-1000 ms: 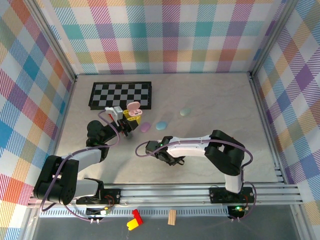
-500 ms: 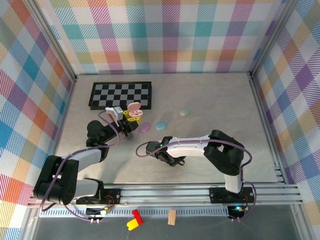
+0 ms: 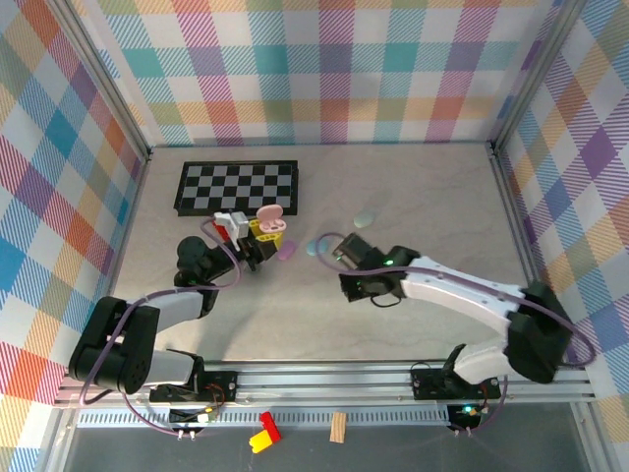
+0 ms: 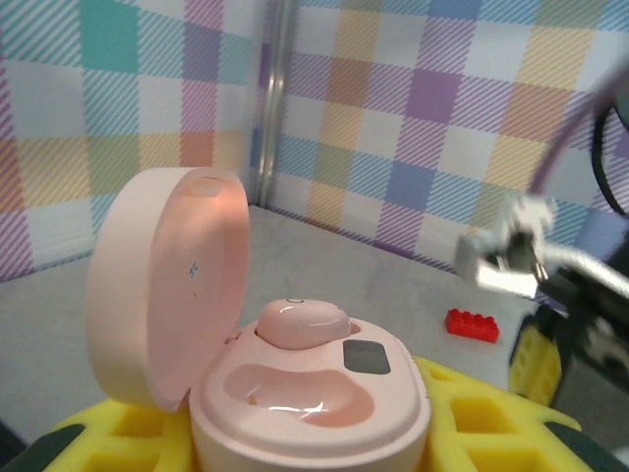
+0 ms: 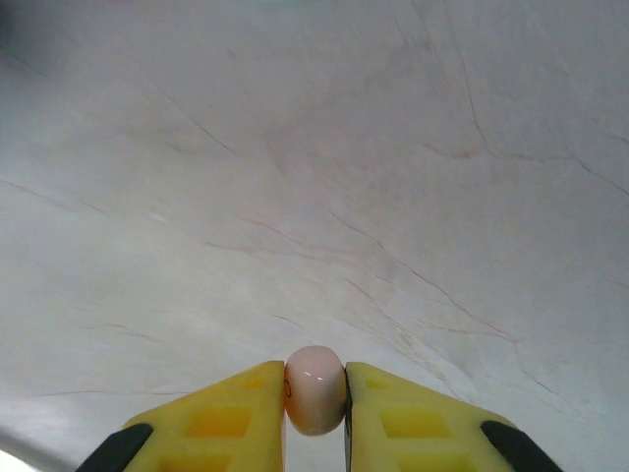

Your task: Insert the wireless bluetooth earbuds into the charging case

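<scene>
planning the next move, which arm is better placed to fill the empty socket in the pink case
Right. The right gripper is shut on a pink earbud, while the left gripper holds the open pink case with one socket empty.

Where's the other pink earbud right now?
The earbud is pinched in the right gripper, above bare table in the right wrist view; from the top, that gripper sits mid-table, right of the open pink case.
</scene>
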